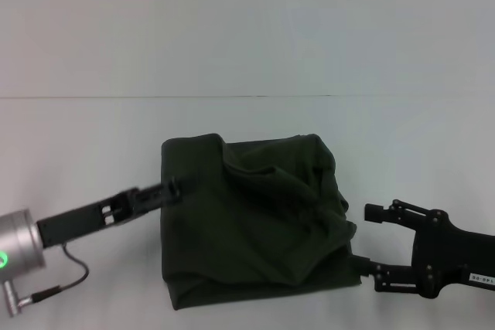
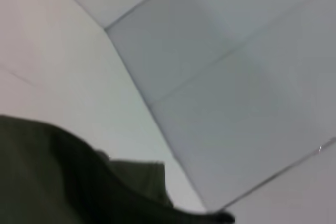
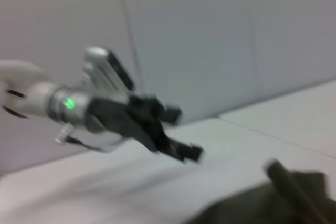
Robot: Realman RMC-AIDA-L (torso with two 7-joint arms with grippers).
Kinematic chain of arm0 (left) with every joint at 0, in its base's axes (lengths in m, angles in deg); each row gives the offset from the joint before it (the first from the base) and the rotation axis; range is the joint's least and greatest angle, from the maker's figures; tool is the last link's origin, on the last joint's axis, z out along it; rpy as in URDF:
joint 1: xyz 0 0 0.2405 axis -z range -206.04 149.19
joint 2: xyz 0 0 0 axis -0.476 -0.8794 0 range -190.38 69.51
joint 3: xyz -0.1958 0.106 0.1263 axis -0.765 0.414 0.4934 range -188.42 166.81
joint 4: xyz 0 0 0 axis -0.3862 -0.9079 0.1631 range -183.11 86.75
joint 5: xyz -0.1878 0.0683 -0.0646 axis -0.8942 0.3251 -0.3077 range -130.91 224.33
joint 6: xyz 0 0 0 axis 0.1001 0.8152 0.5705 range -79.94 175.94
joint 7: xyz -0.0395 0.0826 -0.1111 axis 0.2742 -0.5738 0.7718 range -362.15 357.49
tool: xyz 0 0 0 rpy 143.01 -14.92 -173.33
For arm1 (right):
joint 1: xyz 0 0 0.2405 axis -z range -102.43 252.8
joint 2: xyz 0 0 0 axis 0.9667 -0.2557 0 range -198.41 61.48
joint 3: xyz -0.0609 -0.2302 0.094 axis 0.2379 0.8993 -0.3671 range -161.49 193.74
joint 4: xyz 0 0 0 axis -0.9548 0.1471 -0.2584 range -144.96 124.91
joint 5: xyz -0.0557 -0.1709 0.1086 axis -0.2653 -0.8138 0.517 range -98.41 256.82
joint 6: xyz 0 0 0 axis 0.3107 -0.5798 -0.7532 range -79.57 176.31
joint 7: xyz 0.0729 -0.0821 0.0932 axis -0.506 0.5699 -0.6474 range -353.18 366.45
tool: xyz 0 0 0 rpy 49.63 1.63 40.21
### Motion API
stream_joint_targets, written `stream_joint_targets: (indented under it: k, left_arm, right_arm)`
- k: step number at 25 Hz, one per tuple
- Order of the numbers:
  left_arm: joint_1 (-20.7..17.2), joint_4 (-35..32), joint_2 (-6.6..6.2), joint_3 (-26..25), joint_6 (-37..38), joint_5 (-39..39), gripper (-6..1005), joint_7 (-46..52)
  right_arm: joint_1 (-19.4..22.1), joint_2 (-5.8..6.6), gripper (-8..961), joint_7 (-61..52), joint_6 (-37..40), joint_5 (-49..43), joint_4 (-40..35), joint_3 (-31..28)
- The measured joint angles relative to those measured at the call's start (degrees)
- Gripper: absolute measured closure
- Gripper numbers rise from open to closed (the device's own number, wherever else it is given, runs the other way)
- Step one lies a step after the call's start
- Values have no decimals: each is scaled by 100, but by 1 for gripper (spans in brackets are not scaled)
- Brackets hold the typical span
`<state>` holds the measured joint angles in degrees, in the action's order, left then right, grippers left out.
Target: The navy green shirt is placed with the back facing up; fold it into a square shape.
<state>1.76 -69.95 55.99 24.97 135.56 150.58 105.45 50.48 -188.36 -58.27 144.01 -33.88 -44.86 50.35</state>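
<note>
The navy green shirt (image 1: 247, 222) lies in the middle of the white table (image 1: 247, 52), folded into a rough, rumpled square with its plain side up. My left gripper (image 1: 182, 185) is at the shirt's left edge near the far corner, open and holding no cloth. It also shows in the right wrist view (image 3: 184, 135), raised above the table. My right gripper (image 1: 366, 241) is open by the shirt's right edge, its near finger hovering above the near right corner. The shirt also shows in the left wrist view (image 2: 63, 182) and the right wrist view (image 3: 252, 208).
A thin seam line (image 1: 232, 97) runs across the table behind the shirt. A cable (image 1: 54, 287) hangs from my left arm at the near left.
</note>
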Motion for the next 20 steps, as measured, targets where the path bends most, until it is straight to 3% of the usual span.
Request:
stream_joint_targets:
  k: [2, 5, 10, 14, 20]
  left_arm:
    - [-217, -92, -56, 162, 125, 2, 93, -491]
    - [-352, -191, -29, 141, 221, -6, 63, -797]
    - [-569, -379, 30, 123, 384, -27, 62, -1236]
    - [-574, -381, 30, 153, 373, -5, 62, -1247]
    - [-613, -381, 28, 117, 386, 1, 63, -1258]
  right_arm:
    - [-86, -8, 25, 24, 288, 3, 45, 79]
    - [-288, -22, 25, 64, 289, 3, 265, 217]
    - [-930, -41, 26, 111, -589, 18, 1035, 479]
    - [-1144, -40, 26, 70, -967, 13, 1140, 738]
    - [-845, 8, 26, 48, -1045, 1, 913, 839]
